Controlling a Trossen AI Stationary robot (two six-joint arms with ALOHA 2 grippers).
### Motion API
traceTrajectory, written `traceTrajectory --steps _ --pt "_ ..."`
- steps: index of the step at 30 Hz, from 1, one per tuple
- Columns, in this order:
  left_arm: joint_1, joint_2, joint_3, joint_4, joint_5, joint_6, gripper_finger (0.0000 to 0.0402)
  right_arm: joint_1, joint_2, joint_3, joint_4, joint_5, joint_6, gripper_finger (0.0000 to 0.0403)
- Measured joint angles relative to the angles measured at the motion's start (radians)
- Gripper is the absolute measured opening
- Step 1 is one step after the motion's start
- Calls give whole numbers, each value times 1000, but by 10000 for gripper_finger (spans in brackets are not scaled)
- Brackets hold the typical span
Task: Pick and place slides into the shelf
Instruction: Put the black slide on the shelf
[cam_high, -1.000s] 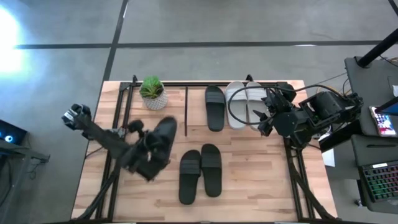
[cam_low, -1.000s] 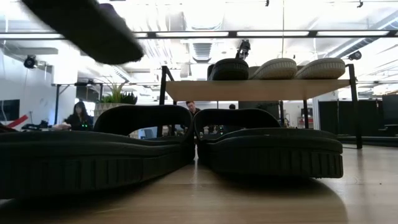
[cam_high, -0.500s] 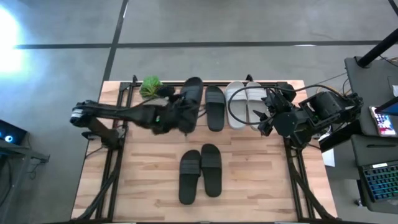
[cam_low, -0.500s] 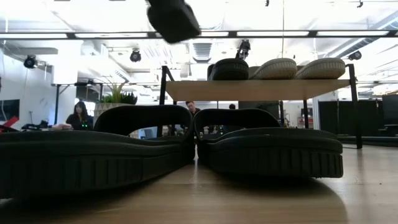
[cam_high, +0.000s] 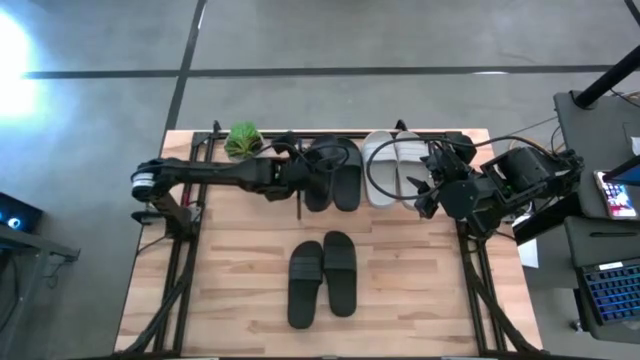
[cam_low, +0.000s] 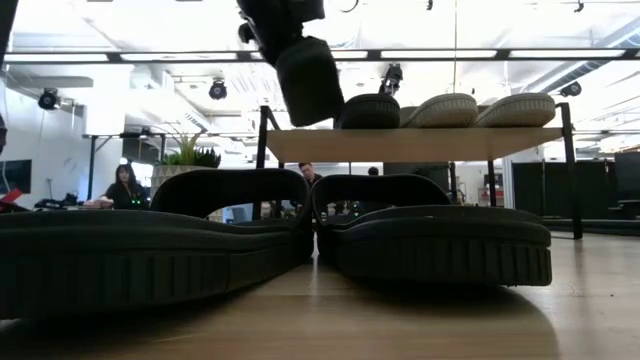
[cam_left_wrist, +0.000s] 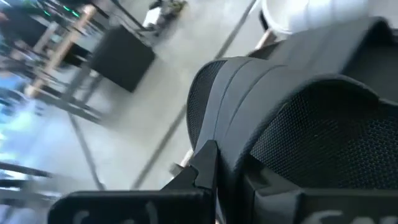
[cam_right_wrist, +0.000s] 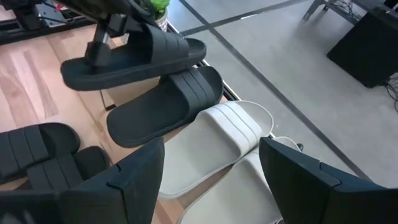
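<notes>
My left gripper (cam_high: 298, 177) (cam_right_wrist: 102, 38) is shut on a matte black slide (cam_high: 319, 172) (cam_low: 310, 80) (cam_right_wrist: 134, 56) above the shelf (cam_low: 410, 143) (cam_high: 225, 200). Another black slide (cam_high: 346, 175) (cam_right_wrist: 165, 106) lies on its sole on the shelf board beside it. Next to that lies the light grey pair (cam_high: 395, 168) (cam_right_wrist: 214, 140) (cam_low: 480, 108). The second black pair (cam_high: 322, 278) (cam_low: 430, 240) rests on the tabletop, in front of the shelf. My right gripper (cam_high: 425, 192) (cam_right_wrist: 211, 158) waits open at the shelf's right end, touching nothing. My left gripper pinches the black slide by its strap, with the fingers (cam_left_wrist: 205, 165) reaching in from the table's left. The slide is lifted clear above the shelf board. In the low view it hangs tilted, one end pointing down.
A small potted plant (cam_high: 243, 141) (cam_low: 185, 155) stands on the tabletop, left of the shelf, close to my left arm. The tabletop left and right of the black pair is bare wood (cam_high: 220, 280). People sit in the room behind the table (cam_low: 127, 185).
My left arm has swung from the table's left side toward the far edge and rightward, carrying the black slide. The slide has turned about. It now hangs over the shelf, next to the black slide lying there. The gripper has stayed shut on it.
</notes>
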Motion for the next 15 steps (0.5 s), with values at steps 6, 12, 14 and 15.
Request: traceTrajectory --steps 6,12,14,15 --pt "26 43 3 -31 -38 -44 0 0 1 0 0 0 0 254" --pt "31 48 3 -61 -124 -43 0 0 1 0 0 0 0 254" --pt "32 46 5 -65 -154 -39 0 0 1 0 0 0 0 254" --pt "32 45 10 -70 -158 -35 0 0 1 0 0 0 0 254"
